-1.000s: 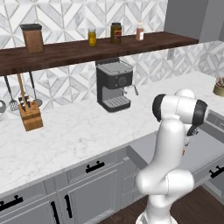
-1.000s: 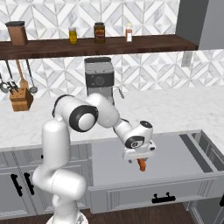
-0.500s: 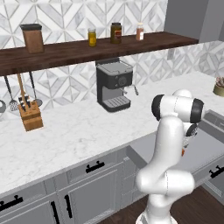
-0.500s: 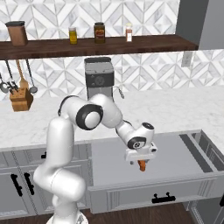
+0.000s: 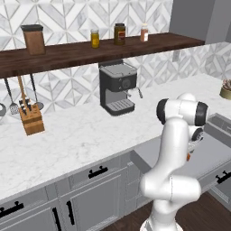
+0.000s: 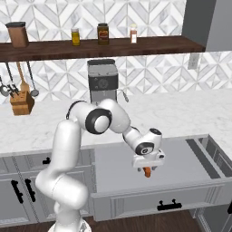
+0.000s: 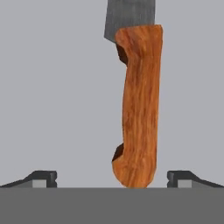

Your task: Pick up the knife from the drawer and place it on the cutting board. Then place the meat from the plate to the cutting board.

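One long marble counter (image 6: 181, 108) runs under a patterned tile wall, with a dark wooden shelf (image 6: 149, 44) above it carrying a brown canister (image 6: 18, 34) and three small jars. A black espresso machine (image 6: 102, 84) stands at the back of the counter, and a wooden knife block (image 5: 31, 119) sits further left beneath hanging utensils. Below the counter the wide grey drawer (image 6: 181, 165) is pulled out, its shallow grey inside exposed, with grey cupboard fronts and black handles to its left.

The white arm reaches forward and down over the open drawer, and the gripper (image 6: 147, 165) hangs low above the drawer floor near its middle. In the left base view the arm's body hides most of the hand, though a small spot of orange shows beside it.

The knife (image 7: 138, 105) lies on the drawer floor directly under the hand. In the hand view its orange wooden handle runs lengthwise between the two fingertips (image 7: 41, 178), which stand wide apart on either side and do not touch it; the grey blade continues out of the top edge. In the right base view the orange handle (image 6: 147, 171) peeks out just beneath the gripper, and whether the tips already reach down to the handle's level is hard to judge from there.
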